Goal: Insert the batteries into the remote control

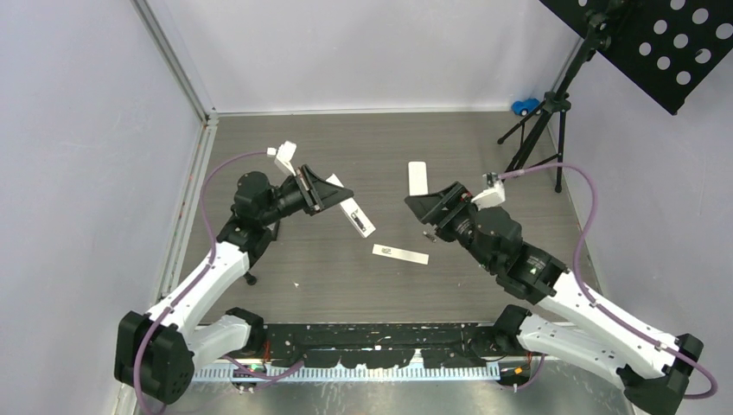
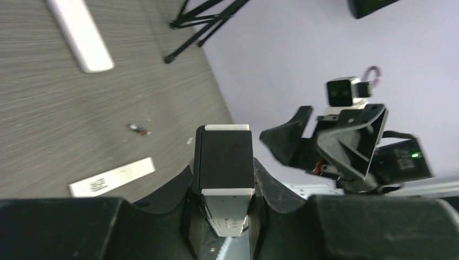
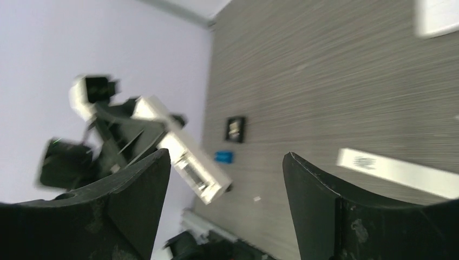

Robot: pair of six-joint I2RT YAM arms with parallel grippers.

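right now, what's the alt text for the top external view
The left gripper holds a white remote over the grey table, while the open right gripper faces it, empty. A white cover panel lies between them and a second white remote lies farther back.

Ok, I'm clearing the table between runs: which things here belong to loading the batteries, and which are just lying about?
Job:
remote held in the left pincer
small battery on the table
flat white strip, probably the battery cover
open right pincer

Lying about:
second remote
blue toy
black stand
small black knob
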